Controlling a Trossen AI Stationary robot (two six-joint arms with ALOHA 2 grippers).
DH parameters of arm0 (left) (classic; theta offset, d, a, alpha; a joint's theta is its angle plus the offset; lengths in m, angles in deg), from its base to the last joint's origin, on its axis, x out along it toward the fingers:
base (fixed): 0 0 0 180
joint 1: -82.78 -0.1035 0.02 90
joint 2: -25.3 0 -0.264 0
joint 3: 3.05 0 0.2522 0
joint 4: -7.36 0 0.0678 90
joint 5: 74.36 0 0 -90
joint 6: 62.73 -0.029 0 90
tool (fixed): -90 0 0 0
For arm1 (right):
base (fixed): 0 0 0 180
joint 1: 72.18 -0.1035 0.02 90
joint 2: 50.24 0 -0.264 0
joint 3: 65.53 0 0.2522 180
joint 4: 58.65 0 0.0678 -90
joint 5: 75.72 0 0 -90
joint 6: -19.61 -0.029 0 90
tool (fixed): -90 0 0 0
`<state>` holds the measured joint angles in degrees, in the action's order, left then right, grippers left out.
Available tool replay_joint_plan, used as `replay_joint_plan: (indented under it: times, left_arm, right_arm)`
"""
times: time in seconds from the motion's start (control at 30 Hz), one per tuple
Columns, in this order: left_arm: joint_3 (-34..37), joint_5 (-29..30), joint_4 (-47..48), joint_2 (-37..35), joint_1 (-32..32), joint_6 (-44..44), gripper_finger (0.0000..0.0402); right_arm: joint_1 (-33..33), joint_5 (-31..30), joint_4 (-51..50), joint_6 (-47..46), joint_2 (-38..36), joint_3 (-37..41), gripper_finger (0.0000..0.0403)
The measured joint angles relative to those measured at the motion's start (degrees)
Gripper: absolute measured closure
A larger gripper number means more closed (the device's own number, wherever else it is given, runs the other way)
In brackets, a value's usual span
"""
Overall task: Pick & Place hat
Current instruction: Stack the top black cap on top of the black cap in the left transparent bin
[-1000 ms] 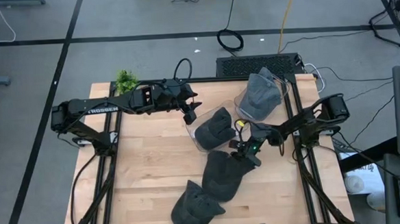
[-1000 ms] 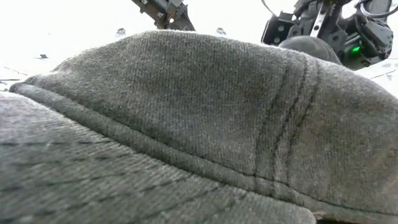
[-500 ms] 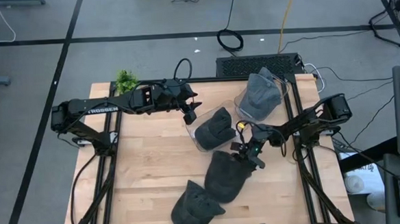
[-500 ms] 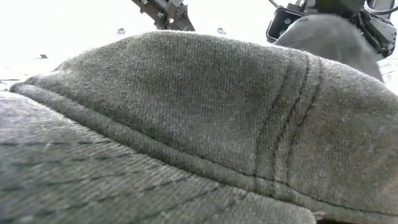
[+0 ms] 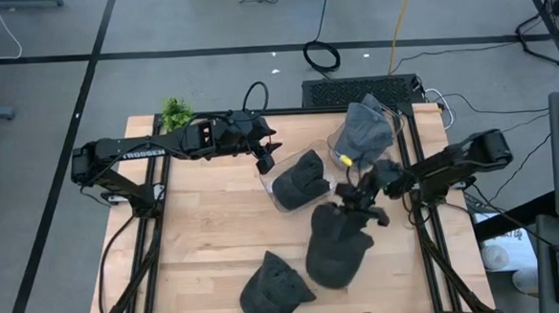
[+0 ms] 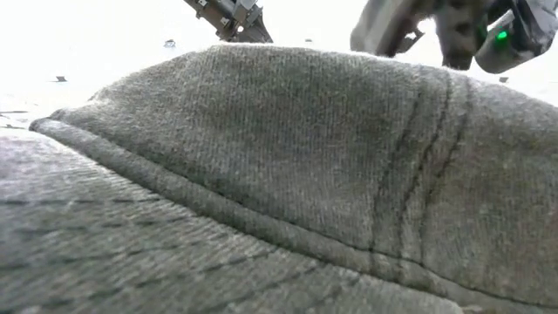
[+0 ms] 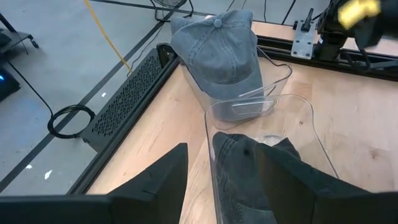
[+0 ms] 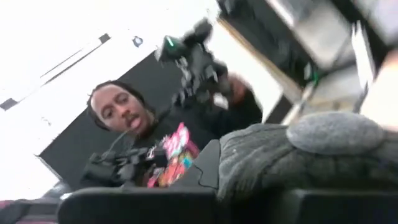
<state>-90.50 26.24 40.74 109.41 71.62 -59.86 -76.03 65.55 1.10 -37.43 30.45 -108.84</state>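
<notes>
The wooden table [image 5: 208,246] is sitting on a grey floor crossed by dark tape lines, with a coiled black cable [image 5: 320,55] and a yellow cord [image 5: 402,16] trailing over it beyond the far edge; a black perforated panel [image 5: 357,90] is lying just past that edge, and a small green plant [image 5: 175,113] is standing at the far left corner; in the right wrist view a person in a dark top with a bright pink print [image 8: 171,152] is showing in the room behind. White lettering reading TROSSEN [image 5: 142,153] is running along the left arm; nothing else is legible. The left gripper [image 5: 265,160] is hovering at the rim of a clear container [image 5: 295,180] holding a dark hat, its fingers [image 7: 155,180] standing apart and holding nothing. A lighter grey cap [image 5: 362,128] is resting in a second clear container [image 7: 258,93] just beyond it. The right gripper [image 5: 359,207] is clamped shut on the crown of a dark grey hat [image 5: 337,249], which is hanging from it over the middle of the table, toward the right side. Another dark hat [image 5: 270,291] is lying at the near edge, filling the low view.
</notes>
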Motion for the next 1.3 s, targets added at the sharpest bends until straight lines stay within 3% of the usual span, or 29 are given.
replay_joint_plan:
  times: [0.17, 0.37, 0.63, 0.83, 1.3]
  left_arm:
    - [0.00, 0.01, 0.09, -0.02, 0.00, 0.00, 0.0204]
    - [0.00, 0.01, 0.15, 0.49, 0.00, 0.11, 0.0204]
    - [0.04, 0.02, -0.13, 4.38, -0.23, -0.35, 0.0204]
    - [0.04, 0.03, -0.62, 4.76, -0.44, 0.54, 0.0204]
    - [0.04, 0.01, -3.34, 4.55, -1.35, -1.25, 0.0204]
  right_arm:
    - [4.54, -2.74, -7.31, 10.30, -5.69, -2.18, 0.0402]
    - [11.08, -14.17, -23.02, 24.27, -7.06, -4.24, 0.0402]
    - [15.10, -13.69, -24.41, 30.81, -7.15, -8.58, 0.0402]
    - [18.65, -18.15, -34.43, 37.97, -5.48, -8.44, 0.0403]
    - [24.10, -17.95, -33.75, 42.95, 1.89, -8.51, 0.0403]
